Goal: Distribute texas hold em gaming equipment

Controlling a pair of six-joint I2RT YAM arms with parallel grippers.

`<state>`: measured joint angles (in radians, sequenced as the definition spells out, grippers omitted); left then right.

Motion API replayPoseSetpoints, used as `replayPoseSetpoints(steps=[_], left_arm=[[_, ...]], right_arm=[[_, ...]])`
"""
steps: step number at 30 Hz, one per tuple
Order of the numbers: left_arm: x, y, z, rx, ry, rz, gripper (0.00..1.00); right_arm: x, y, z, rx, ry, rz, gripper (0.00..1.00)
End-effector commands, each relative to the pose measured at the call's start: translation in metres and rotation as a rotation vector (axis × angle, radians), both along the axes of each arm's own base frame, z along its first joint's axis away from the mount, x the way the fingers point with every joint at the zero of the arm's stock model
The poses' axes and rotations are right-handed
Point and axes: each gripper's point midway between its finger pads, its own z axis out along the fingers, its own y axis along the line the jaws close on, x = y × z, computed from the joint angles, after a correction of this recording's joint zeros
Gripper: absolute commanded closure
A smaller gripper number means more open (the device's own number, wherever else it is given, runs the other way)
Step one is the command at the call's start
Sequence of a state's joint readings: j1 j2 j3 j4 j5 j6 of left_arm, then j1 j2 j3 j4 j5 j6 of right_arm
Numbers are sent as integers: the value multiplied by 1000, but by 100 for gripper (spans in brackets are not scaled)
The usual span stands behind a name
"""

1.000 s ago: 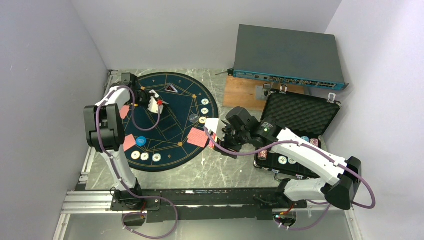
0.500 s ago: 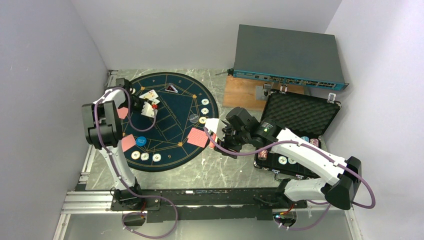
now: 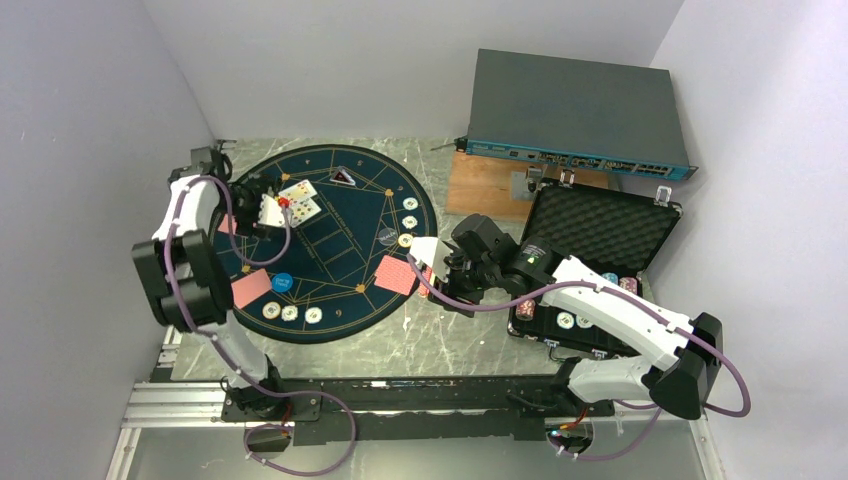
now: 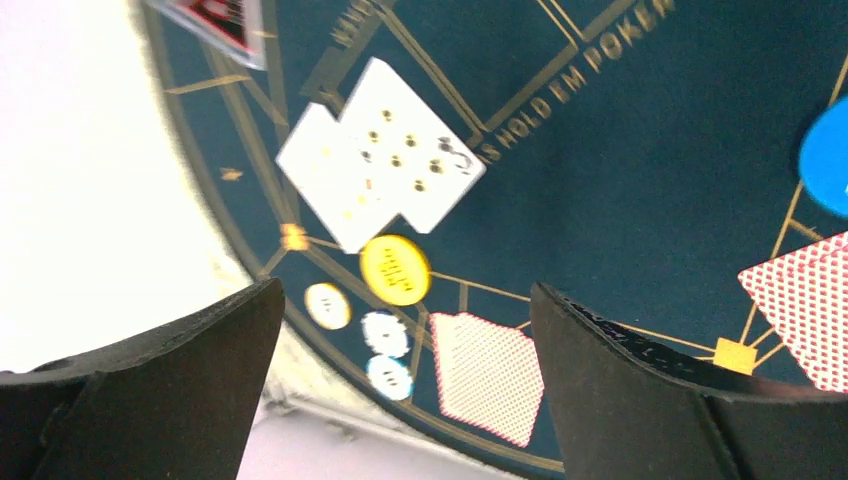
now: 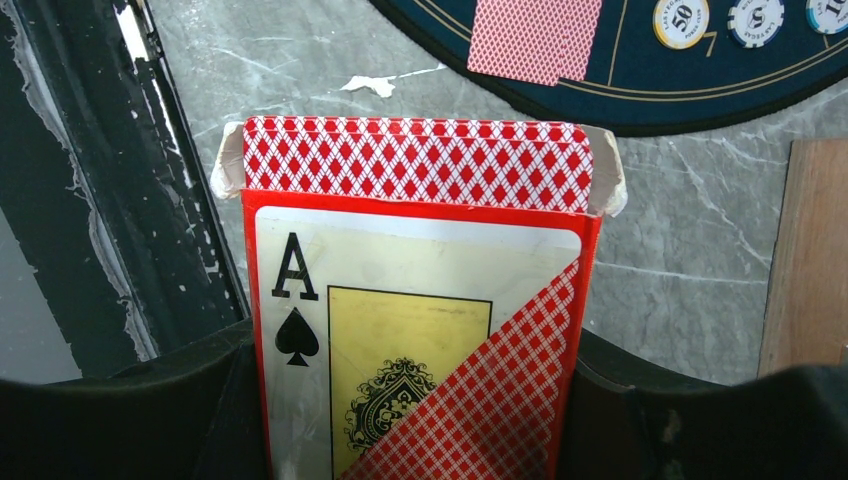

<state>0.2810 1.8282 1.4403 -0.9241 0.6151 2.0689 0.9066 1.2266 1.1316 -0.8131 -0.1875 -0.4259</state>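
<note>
My left gripper [image 3: 264, 212] hangs over the left side of the round navy mat [image 3: 345, 262], jaws wide open with nothing between them [image 4: 405, 300]. Two face-up cards [image 3: 301, 197] [image 4: 380, 165] lie just to its right. Red-backed cards [image 3: 397, 273] [image 4: 487, 375] lie on the mat, and another [image 3: 250, 288] at its left edge. A blue disc [image 3: 282, 283], a yellow disc [image 4: 396, 270] and whitish chips [image 3: 290, 313] [image 4: 387, 333] also sit there. Off the mat's right rim, my right gripper [image 3: 440, 262] [image 5: 415, 400] is shut on a red card box [image 5: 415, 300] showing an ace of spades.
An open black foam-lined case [image 3: 600, 225] with more chips [image 3: 575, 320] sits at the right, behind my right arm. A wooden board [image 3: 485, 185] and a grey rack device [image 3: 575, 105] stand at the back right. Walls close in on the left and right.
My left gripper has opened and drawn back to the left, leaving the face-up cards on the mat. The right arm and its card box have not moved.
</note>
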Motion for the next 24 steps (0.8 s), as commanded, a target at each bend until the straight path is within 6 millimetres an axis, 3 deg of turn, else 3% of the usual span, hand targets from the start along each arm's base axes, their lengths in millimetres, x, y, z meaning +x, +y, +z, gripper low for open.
replayPoseSetpoints(steps=[1, 4, 5, 8, 10, 12, 16, 24], left_arm=[[-18, -61, 109, -223, -85, 51, 0], [-43, -90, 139, -451, 111, 301, 0], [-64, -120, 151, -645, 340, 516, 0], [-91, -160, 166, -887, 611, 640, 0], [-113, -191, 161, -1005, 813, 739, 0], [-124, -226, 168, -1089, 869, 706, 0], [-152, -276, 169, -1132, 1047, 667, 0], [-186, -320, 157, -1056, 1227, 581, 0]], right_arm=[[10, 9, 19, 72, -61, -8, 100], [12, 12, 23, 85, -74, -6, 100], [15, 14, 27, 93, -86, -5, 100], [18, 19, 31, 107, -96, -4, 100], [19, 21, 33, 115, -96, -7, 100], [19, 23, 33, 116, -92, -5, 100], [18, 25, 33, 113, -78, 1, 100], [19, 29, 34, 115, -70, -4, 100]])
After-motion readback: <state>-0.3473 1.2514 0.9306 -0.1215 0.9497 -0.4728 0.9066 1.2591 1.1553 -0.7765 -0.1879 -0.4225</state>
